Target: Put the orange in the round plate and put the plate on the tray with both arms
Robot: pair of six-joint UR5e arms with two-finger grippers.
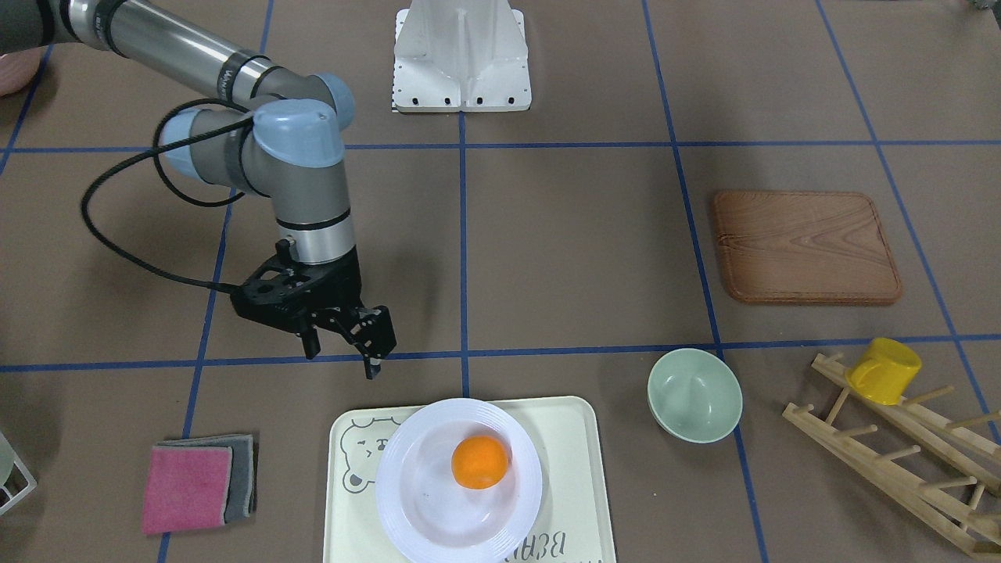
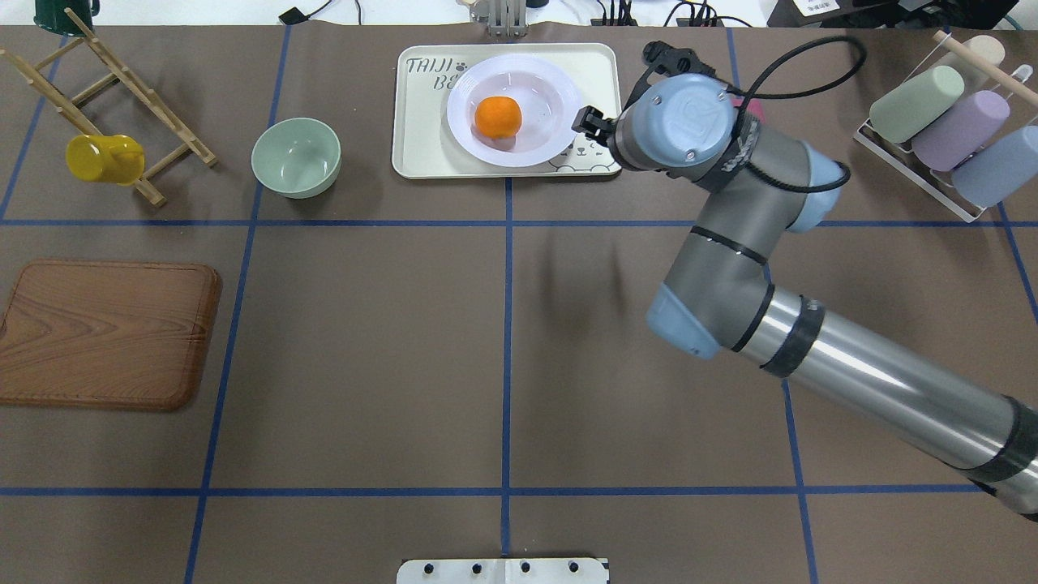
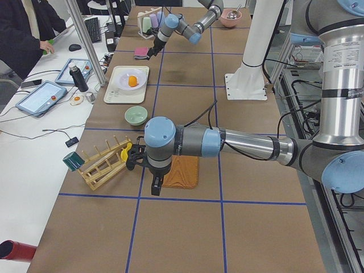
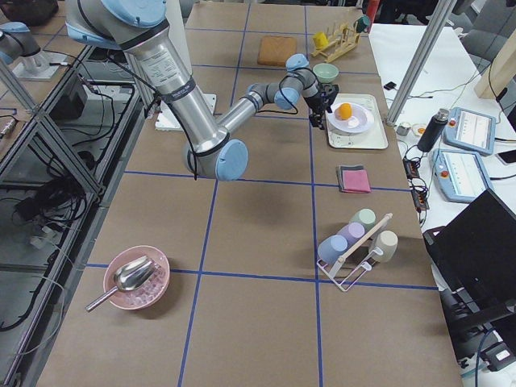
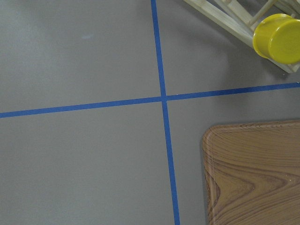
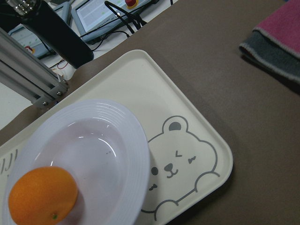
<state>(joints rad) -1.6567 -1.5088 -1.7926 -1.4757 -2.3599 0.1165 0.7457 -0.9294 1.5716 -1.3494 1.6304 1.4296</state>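
Observation:
The orange [image 1: 479,461] lies in the well of the round plate [image 1: 399,500], and the plate rests on the cream bear tray [image 1: 575,469]. The right wrist view looks down on the orange [image 6: 42,194], the plate [image 6: 117,136] and the tray [image 6: 187,122]. My right gripper [image 1: 344,356] hangs open and empty just off the tray's corner, apart from the plate; overhead, its wrist hides most of the right gripper [image 2: 588,122]. My left gripper [image 3: 154,185] shows only from the side, above the table by the wooden board; it is empty, but I cannot tell whether it is open or closed.
A pale green bowl [image 1: 694,395] sits beside the tray. A wooden board [image 1: 805,246], a wooden rack [image 1: 899,453] with a yellow cup [image 1: 884,369], folded pink and grey cloths [image 1: 195,485] and a rack of pastel cups [image 2: 941,138] lie around. The white base mount [image 1: 461,59] stands midway along the table's edge.

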